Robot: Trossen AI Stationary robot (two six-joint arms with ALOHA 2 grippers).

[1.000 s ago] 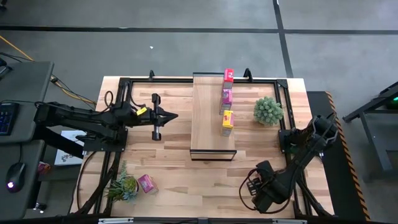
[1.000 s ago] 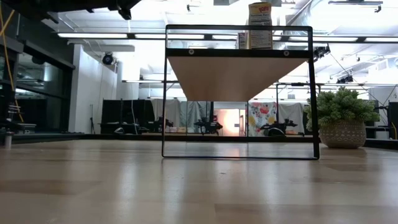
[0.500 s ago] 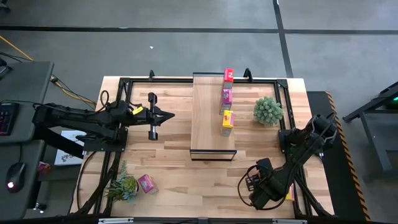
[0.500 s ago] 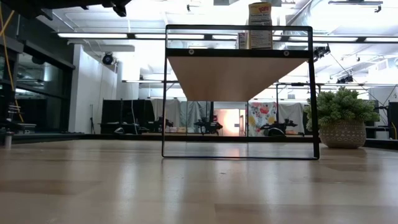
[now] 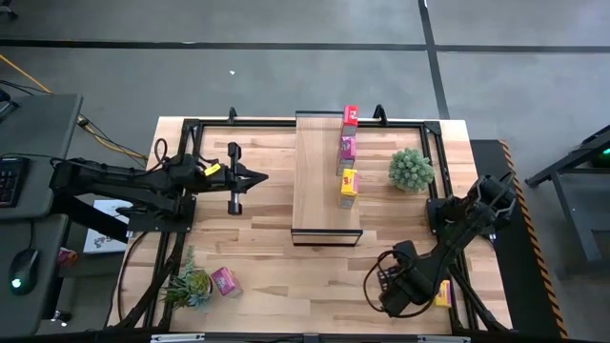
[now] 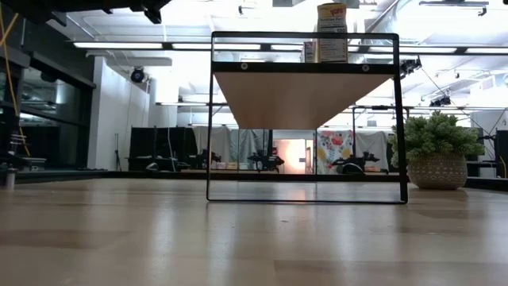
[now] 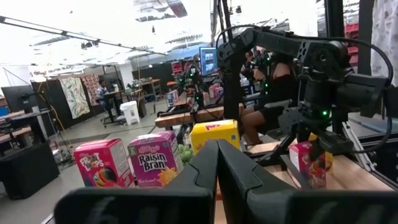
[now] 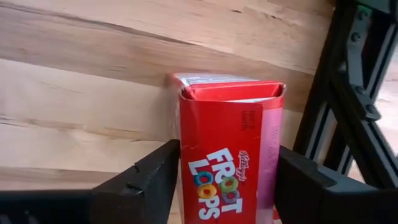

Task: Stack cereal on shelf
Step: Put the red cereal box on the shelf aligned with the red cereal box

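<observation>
Three cereal boxes stand in a row on the shelf [image 5: 315, 181]: red [image 5: 350, 116], pink [image 5: 347, 148] and yellow [image 5: 349, 181]. My right gripper [image 5: 396, 286] points down near the table's near right corner, shut on a red cereal box [image 8: 227, 155] that the high view hides under the gripper. A yellow box [image 5: 441, 293] lies just right of it. A pink box [image 5: 226, 281] lies at the near left. My left gripper [image 5: 262, 176] hangs shut left of the shelf, pointing at it and holding nothing. My right gripper has the red box between its two fingers [image 8: 149, 180], one on each narrow side, the right one against the pink side panel [image 8: 268, 155]. The fingers come from above, pointing down. The box stands upright, top flap up; whether its base is on the table I cannot tell.
A round green plant [image 5: 411, 169] stands on the table right of the shelf, and a spiky plant [image 5: 189, 284] stands beside the pink box. The black table frame [image 8: 348, 93] runs close by the held box.
My right gripper has turned a little over the red box. The yellow box beside it, hidden under the arm a second ago, now shows.
</observation>
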